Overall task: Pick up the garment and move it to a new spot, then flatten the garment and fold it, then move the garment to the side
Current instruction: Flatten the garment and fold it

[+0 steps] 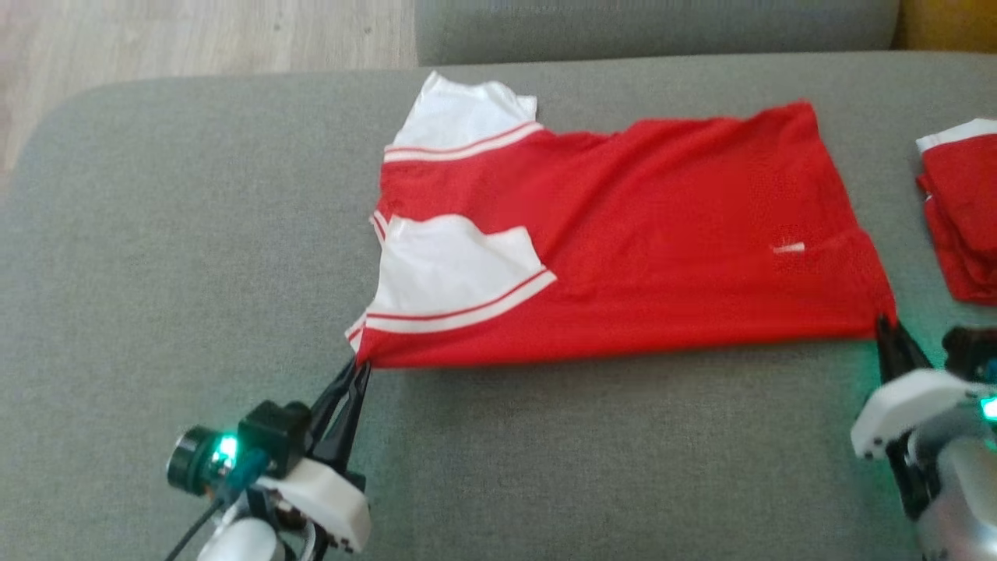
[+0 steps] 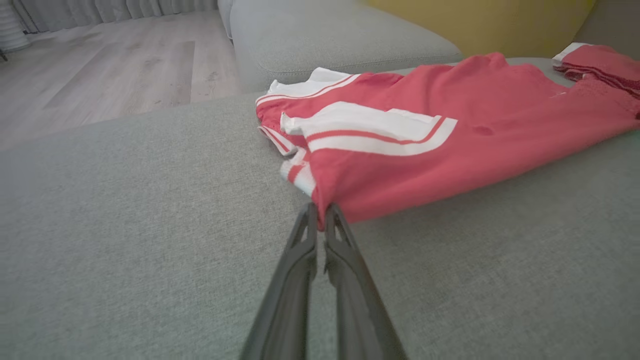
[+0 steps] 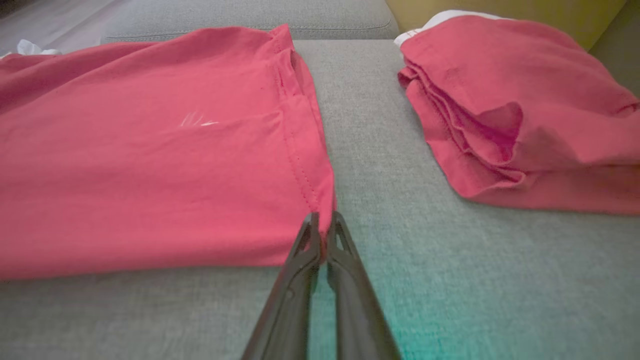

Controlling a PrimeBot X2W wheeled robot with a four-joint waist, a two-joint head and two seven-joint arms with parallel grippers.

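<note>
Head camera looked steeply down on the grey cushion (image 1: 195, 234) from above its near edge; the whole garment (image 1: 662, 226) was in frame. Left wrist camera sat low and close by the garment's left end, facing the cushion's far edge. Right wrist camera sat likewise at the right end. All three views shared the garment and the folded pile (image 1: 966, 226).

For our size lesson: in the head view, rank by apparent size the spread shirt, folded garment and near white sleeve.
1. spread shirt
2-3. near white sleeve and folded garment: alike; garment is cropped
</note>
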